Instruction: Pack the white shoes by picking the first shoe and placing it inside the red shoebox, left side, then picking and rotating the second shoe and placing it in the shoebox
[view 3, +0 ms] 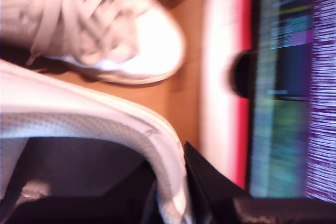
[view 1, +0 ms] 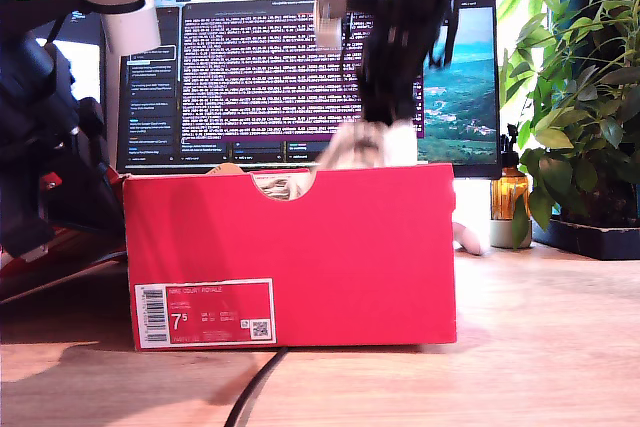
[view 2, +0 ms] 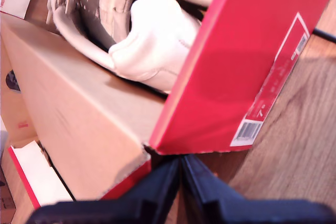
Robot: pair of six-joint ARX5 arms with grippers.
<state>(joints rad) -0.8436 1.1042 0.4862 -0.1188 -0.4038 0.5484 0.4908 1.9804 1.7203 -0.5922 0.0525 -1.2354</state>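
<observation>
Holding white shoes (view 2: pixel 152 40): red shoebox (view 1: pixel 300 247).

Exterior view: strong backlight from the monitor (view 1: pixel 300 57) and a bright window area at the top edge — the arms go near-black. The red shoebox (view 1: pixel 290 247) is evenly lit, with a soft shadow on the table (view 1: pixel 540 347) in front. The white shoe (view 1: pixel 365 145) rising above the rim is motion-blurred. First wrist view: warm, fairly sharp, mild blur. Second wrist view: heavily smeared, whites blown out — screen text unreadable.
</observation>
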